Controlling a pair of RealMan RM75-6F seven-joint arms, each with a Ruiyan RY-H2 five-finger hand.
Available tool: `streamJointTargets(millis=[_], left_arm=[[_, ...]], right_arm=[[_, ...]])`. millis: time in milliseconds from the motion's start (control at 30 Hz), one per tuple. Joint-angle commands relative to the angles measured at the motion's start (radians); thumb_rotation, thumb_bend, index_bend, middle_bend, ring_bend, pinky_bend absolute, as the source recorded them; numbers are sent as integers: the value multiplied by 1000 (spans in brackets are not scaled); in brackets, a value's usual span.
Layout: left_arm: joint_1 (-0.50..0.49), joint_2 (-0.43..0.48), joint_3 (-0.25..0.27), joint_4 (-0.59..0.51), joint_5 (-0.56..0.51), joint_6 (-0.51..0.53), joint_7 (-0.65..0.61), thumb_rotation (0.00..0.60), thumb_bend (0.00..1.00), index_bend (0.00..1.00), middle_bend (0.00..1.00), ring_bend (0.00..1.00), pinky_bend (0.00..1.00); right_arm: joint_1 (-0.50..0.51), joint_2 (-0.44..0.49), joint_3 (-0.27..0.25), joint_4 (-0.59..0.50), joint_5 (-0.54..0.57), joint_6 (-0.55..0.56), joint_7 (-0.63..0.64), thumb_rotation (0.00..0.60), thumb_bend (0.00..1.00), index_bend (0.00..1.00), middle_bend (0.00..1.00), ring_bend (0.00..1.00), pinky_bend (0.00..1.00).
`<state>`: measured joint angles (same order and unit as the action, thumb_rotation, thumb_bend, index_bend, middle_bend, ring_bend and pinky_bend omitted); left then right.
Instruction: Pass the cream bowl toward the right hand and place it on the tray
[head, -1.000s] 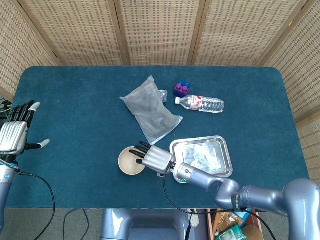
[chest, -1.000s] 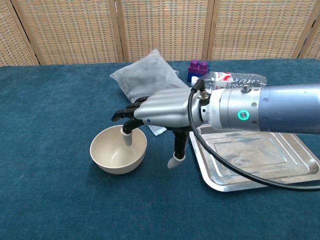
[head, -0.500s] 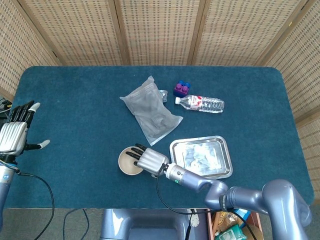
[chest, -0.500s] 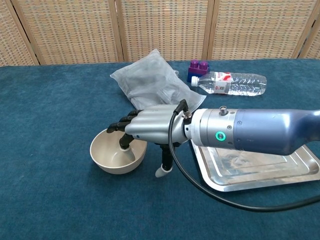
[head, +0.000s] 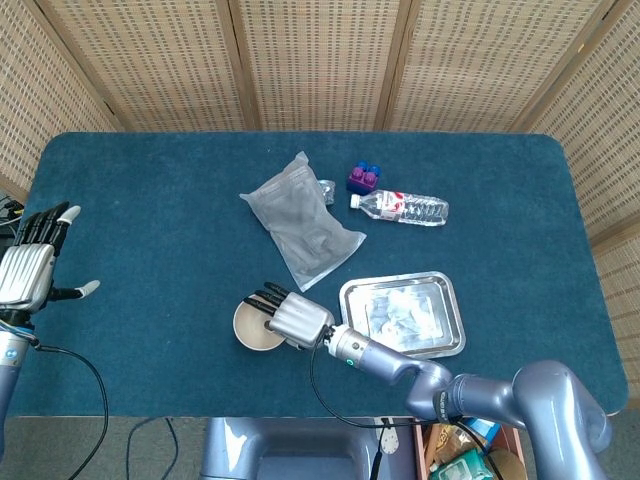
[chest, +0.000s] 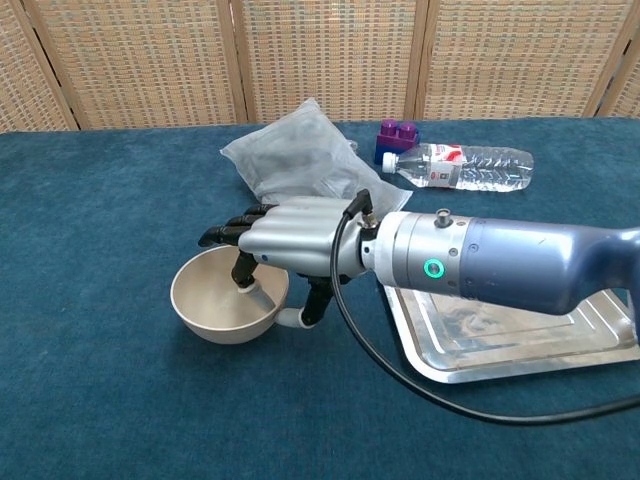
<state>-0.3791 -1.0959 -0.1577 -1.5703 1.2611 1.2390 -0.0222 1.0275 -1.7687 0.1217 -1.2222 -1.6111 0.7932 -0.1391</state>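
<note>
The cream bowl (head: 249, 326) (chest: 214, 309) sits near the table's front edge, left of the metal tray (head: 454, 312) (chest: 500, 366). My right hand (head: 291, 318) (chest: 291, 240) grips its right rim, with fingers dipped inside and the thumb curled against the outer wall. In the chest view the bowl looks slightly tilted. My left hand (head: 30, 270) hovers at the far left edge of the table, fingers spread, holding nothing. The chest view does not show it.
A grey plastic bag (head: 300, 225) (chest: 300, 155) lies behind the bowl. A purple and blue block (head: 364, 178) (chest: 398, 135) and a lying water bottle (head: 405, 207) (chest: 470, 165) are further back. A black cable trails from my right wrist along the front edge.
My right hand slid left and lower over the bowl, and its thumb curled in against the outer wall. The bowl shifted slightly left. The left hand stayed put.
</note>
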Motion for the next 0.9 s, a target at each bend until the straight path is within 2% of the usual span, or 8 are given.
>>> streamJointTargets(millis=[33,100,300,500,733,900], left_arm=[[0,-1,0,0,1,-3,1,600,0,0,0,0,0],[0,-2,0,2,1,-6,2,600,0,0,0,0,0],[-6,-10,2,10,2,-24,11,600,0,0,0,0,0],[-9,-18,7,9,12,-30,27,600,0,0,0,0,0],[-8,-19,6,-4,20,-24,37,600,0,0,0,0,0],[-9,-20,9,-12,26,-26,44,600,0,0,0,0,0]], right_arm=[[-6,28,0,-21,-8,28,9,600,447,603,0,0,0],[-13,59,0,-44,-11,47,9,600,447,603,0,0,0],[-78,247,-28,-153,-30,129,-26,600,447,603,0,0,0],[-188,413,-129,-206,-54,202,-36,600,447,603,0,0,0],[-281,450,-208,-177,-74,264,11,600,447,603,0,0,0],[-322,439,-232,-137,-102,311,38,600,447,603,0,0,0]])
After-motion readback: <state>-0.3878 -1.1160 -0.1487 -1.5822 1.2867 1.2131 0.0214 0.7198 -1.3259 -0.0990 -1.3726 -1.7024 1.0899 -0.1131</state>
